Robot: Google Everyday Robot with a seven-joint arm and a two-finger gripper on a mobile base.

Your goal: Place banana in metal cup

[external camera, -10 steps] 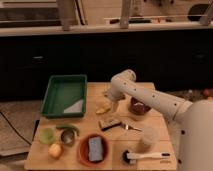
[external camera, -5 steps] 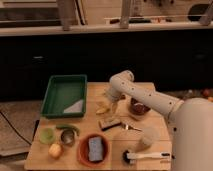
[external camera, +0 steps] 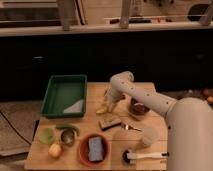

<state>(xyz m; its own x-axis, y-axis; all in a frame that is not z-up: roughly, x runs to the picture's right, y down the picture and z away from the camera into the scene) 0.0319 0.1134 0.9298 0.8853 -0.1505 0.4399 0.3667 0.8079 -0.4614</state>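
Note:
The banana, small and yellow, lies on the wooden table to the right of the green tray. My gripper hangs at the end of the white arm, directly over the banana's upper end, at or very near it. The metal cup stands near the table's front left, next to a green cup, well apart from the gripper.
A green tray sits at the back left. A round yellow fruit, a red bowl holding a blue sponge, a small box, a dark bowl, a white cup and a brush stand around.
The arm has come down; the gripper stays over the banana. Nothing else has moved.

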